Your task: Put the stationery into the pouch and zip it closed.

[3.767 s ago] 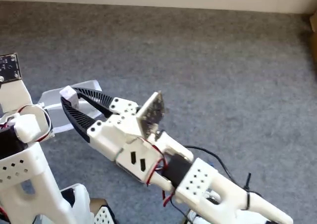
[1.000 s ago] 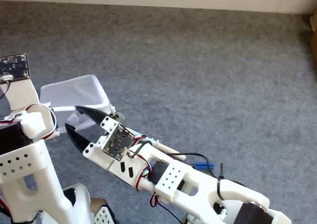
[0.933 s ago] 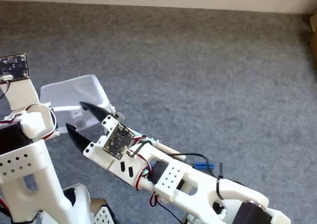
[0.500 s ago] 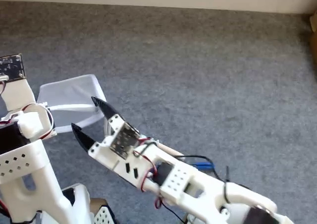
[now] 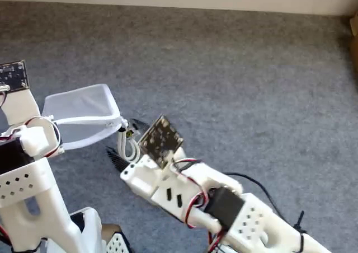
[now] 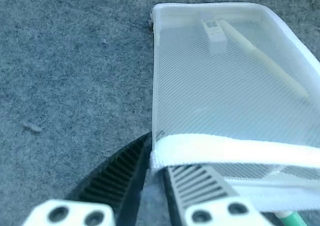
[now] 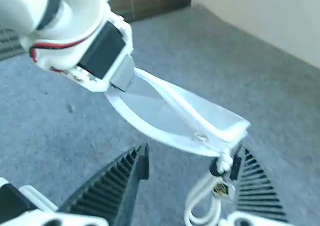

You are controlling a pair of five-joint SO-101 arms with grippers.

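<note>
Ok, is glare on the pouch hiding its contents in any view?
Left wrist view: no, light comes through the pouch and a pen shows inside. Right wrist view: the pouch is bright white, contents cannot be told. High view: likewise pale, nothing readable inside.

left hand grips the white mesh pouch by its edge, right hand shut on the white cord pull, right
No: the right wrist view shows the right hand open around the white cord pull. The left hand grips the white mesh pouch by its edge.
</note>
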